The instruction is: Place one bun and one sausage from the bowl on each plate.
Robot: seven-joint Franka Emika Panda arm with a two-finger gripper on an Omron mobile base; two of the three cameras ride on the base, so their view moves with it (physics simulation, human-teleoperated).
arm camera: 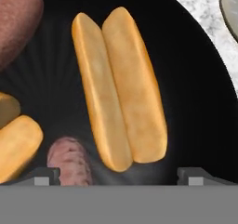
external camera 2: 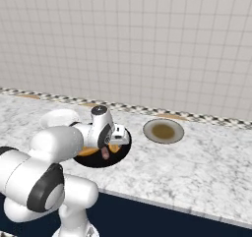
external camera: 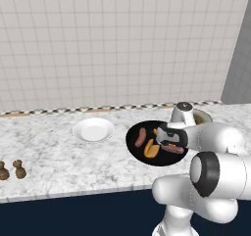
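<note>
Hovering low over the black bowl (external camera: 135,149) on the bench (external camera: 54,159), the end effector (arm camera: 118,174) is spread open astride a split bun (arm camera: 118,88), evidently for grasping. Both plates, white (external camera: 93,130) and grey-rimmed (external camera 2: 163,131), are judged unserved.

Plenty of open marble counter (external camera: 59,161) at the lower left of the left base view, with just two small brown knob-shaped pieces (external camera: 12,170) sitting by the left edge. The wide black bowl (external camera: 135,147) is crowded: a split golden bun (arm camera: 118,88) fills the middle of the hand view, flanked by a second golden bun (arm camera: 14,141) and two reddish-brown sausages (arm camera: 69,160) on the left. The two-finger gripper (arm camera: 118,175) hangs spread wide right over it, and the glossy white plate (external camera: 93,130) sits just left of the bowl.
</note>
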